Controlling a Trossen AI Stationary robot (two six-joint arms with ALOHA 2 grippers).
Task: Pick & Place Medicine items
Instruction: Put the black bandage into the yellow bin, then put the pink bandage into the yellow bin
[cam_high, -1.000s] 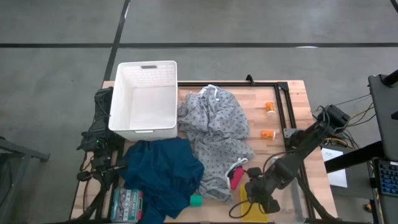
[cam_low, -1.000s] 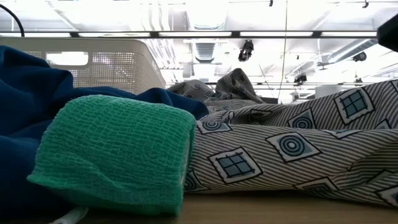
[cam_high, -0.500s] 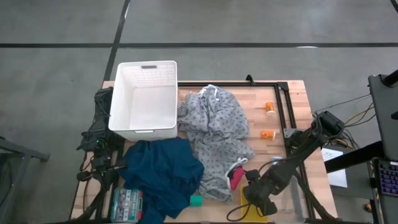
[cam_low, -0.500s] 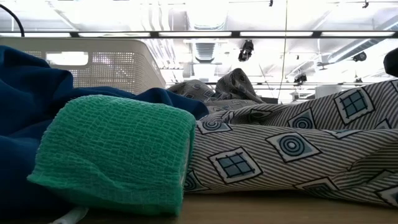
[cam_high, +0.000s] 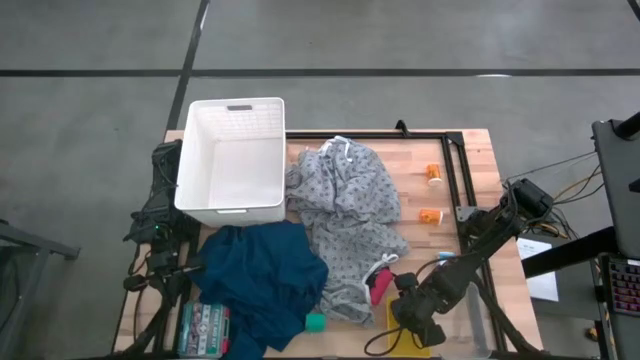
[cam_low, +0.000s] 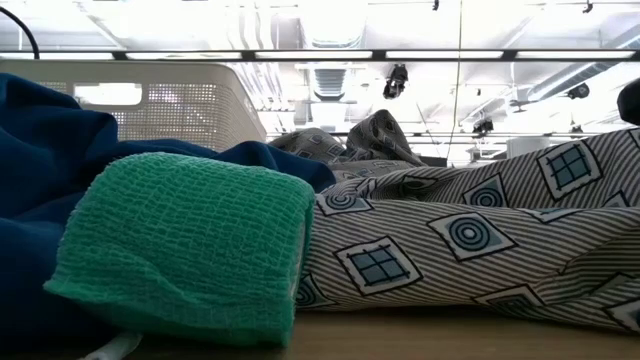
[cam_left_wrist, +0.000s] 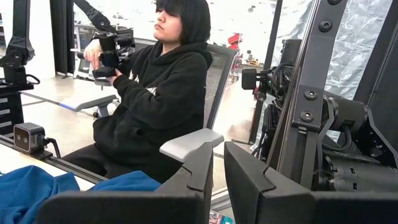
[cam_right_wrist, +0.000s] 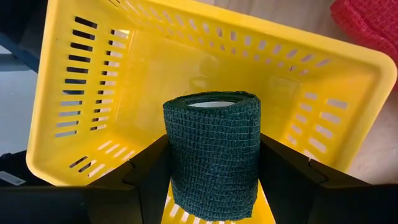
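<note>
Place step, by my read: right claw (cam_right_wrist: 211, 186) hangs right over the yellow slotted plastic basket (cam_right_wrist: 81, 93), clamped on a dark green roll of cohesive bandage wrap (cam_right_wrist: 212, 152), both fingers pressed to the roll's sides. The roll stands upright between them, above the basket floor, whether touching it can't be told. Next move likely calls for spreading the fingers to drop the roll, then lifting clear. In the high view the right claw (cam_high: 413, 318) sits at the near right end of the wooden slatted surface (cam_high: 470, 160), pink block (cam_high: 379, 290) just beside it. Two tiny orange medicine pieces (cam_high: 431, 215) lie well beyond the claw, farther out on the surface, untouched; no white carton visible. Left claw (cam_left_wrist: 217, 180) is parked just inside the surface's left edge, fingers a narrow gap apart, holding nothing, aimed at a seated person in a black hoodie (cam_left_wrist: 158, 93).
</note>
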